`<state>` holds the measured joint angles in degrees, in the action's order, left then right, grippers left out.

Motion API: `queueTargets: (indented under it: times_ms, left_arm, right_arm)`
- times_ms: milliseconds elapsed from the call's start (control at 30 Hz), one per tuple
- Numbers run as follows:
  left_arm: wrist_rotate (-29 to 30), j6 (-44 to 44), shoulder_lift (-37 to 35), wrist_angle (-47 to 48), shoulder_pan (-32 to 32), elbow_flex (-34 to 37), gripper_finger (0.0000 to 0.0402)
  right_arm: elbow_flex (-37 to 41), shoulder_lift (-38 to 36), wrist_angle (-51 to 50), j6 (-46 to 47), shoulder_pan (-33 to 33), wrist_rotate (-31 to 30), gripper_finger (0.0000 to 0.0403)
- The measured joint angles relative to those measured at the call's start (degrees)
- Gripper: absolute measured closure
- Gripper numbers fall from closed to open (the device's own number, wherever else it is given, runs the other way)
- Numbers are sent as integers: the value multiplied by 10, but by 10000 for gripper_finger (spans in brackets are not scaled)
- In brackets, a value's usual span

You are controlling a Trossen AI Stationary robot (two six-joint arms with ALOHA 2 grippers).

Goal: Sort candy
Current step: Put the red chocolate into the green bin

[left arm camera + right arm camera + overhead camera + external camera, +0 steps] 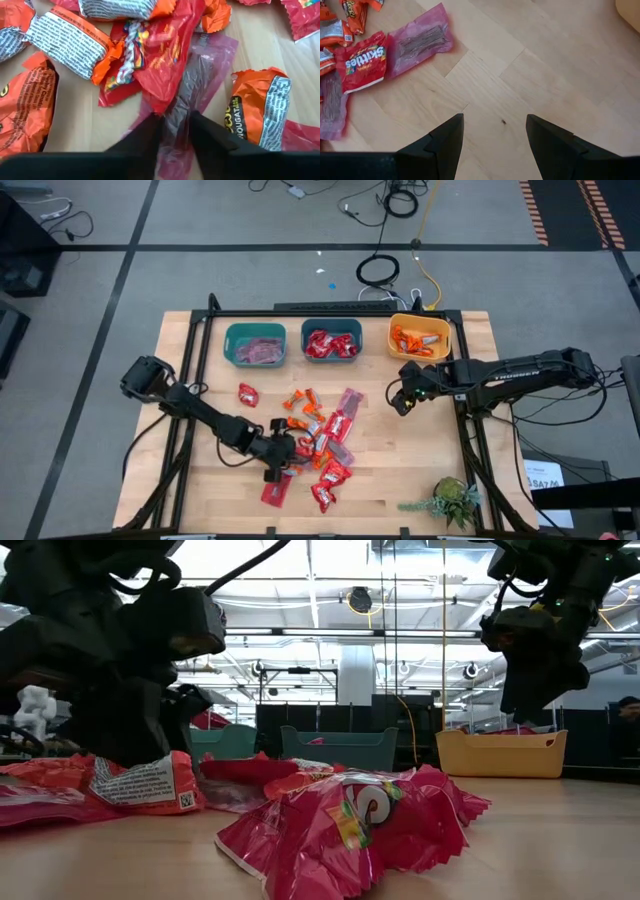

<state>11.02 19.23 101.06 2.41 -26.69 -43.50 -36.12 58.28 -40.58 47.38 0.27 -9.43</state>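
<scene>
A pile of candy (315, 435) in red, orange and pinkish-mauve wrappers lies mid-table. My left gripper (275, 467) is down at the pile's near left side, closing on a pinkish-mauve candy (192, 85) that lies partly under a red wrapper (162, 55). My right gripper (402, 402) hangs open over bare wood to the pile's right, with nothing between its fingers (495, 145). At the far edge stand three bins: teal with mauve candy (254, 345), teal with red candy (331, 342), yellow with orange candy (419, 337). My left gripper is closing around the pinkish-mauve candy's wrapper at its end nearest the gripper (176, 127), its two fingers one on each long side. The fingers come slanting down from above. The candy lies on the table, its far part among other wrappers.
A small potted plant (455, 502) stands at the table's near right corner. Black frame rails (467, 430) run along the left and right sides. Bare wood lies between the pile and the right rail (530, 70).
</scene>
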Motion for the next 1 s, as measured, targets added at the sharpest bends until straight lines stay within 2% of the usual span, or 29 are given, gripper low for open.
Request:
queueTargets:
  times_ms: [100, 133, 300, 500, 767, 867, 1000]
  left_arm:
    - [-2, 4, 0, 16, -1, -15, 357]
    - [-2, 13, 0, 24, -1, -22, 364]
    - [-5, 30, -12, 85, -2, -63, 364]
    - [13, 60, -68, 180, -2, -110, 364]
    - [107, 214, -182, 277, 4, -121, 368]
    - [136, 280, -227, 362, 23, -122, 368]
    - [138, 360, -274, 489, 79, -122, 369]
  right_arm:
    - [0, 0, 0, -4, 0, 0, 195]
    - [0, 0, 0, -5, 0, 0, 195]
    - [0, 0, 0, -16, 0, 0, 195]
    - [0, 0, 2, -15, 0, 0, 195]
    - [0, 0, 16, -16, 0, 0, 195]
    - [0, 0, 30, -22, 0, 0, 195]
    - [0, 0, 36, -24, 0, 0, 195]
